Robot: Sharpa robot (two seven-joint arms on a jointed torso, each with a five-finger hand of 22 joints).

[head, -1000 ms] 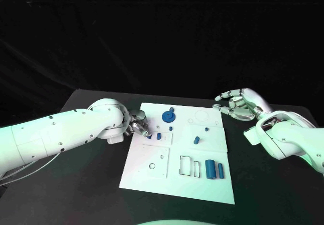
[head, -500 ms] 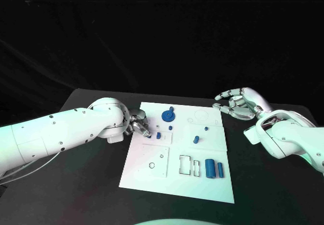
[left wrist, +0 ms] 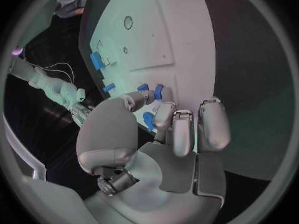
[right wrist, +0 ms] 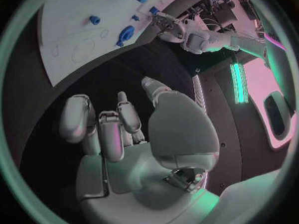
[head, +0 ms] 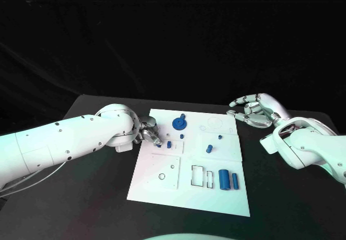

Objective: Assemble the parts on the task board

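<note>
Okay, nearest on the task board (head: pixel 166 185), two blue cylinders (head: pixel 228 180) are lying loose: light, rigid, probably slick, so pinch mid-length. Further back, left hand (head: pixel 149 134) is pinching a small blue peg (left wrist: pixel 149 120) at the board's edge. Right hand (head: pixel 254 111) is hovering partly closed, holding nothing.

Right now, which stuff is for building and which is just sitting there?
For the job: task board, blue round part, two blue cylinders, small blue pegs, left hand at the board.
Just there: black table, right hand, holding nothing.
</note>
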